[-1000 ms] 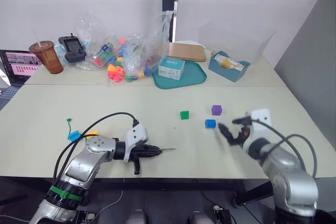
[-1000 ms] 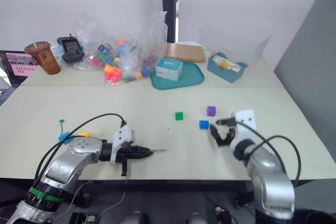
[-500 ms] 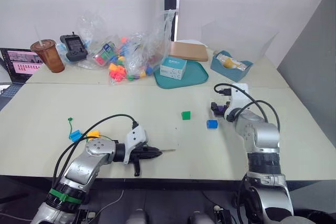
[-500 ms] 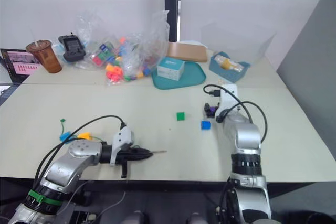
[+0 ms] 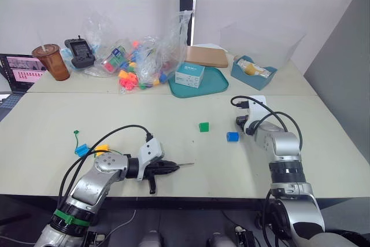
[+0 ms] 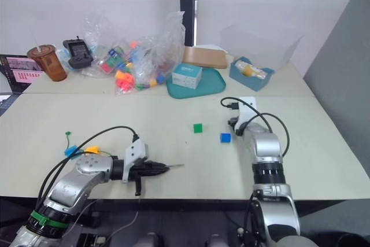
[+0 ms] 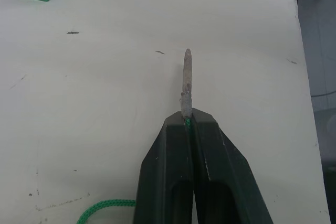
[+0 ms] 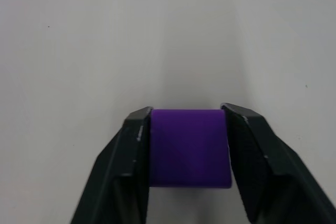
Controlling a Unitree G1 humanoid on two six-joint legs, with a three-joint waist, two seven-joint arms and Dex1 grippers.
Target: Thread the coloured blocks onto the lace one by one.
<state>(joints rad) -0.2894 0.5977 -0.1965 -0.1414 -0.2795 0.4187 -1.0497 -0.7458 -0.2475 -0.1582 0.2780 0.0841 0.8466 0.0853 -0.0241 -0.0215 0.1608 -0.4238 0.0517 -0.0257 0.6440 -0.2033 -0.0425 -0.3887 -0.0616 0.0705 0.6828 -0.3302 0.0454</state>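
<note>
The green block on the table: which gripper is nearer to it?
Right. The right gripper, holding the purple block, sits just past the blue block from the green block. The left gripper, pinching the lace, is farther away, near the table's front edge.

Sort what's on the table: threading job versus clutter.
Job:
- lace tip, pinched in left claw
- purple block, gripped by right claw
- green block
- blue block

Clutter:
- toy bags
- cup
- teal tray
- laptop
</note>
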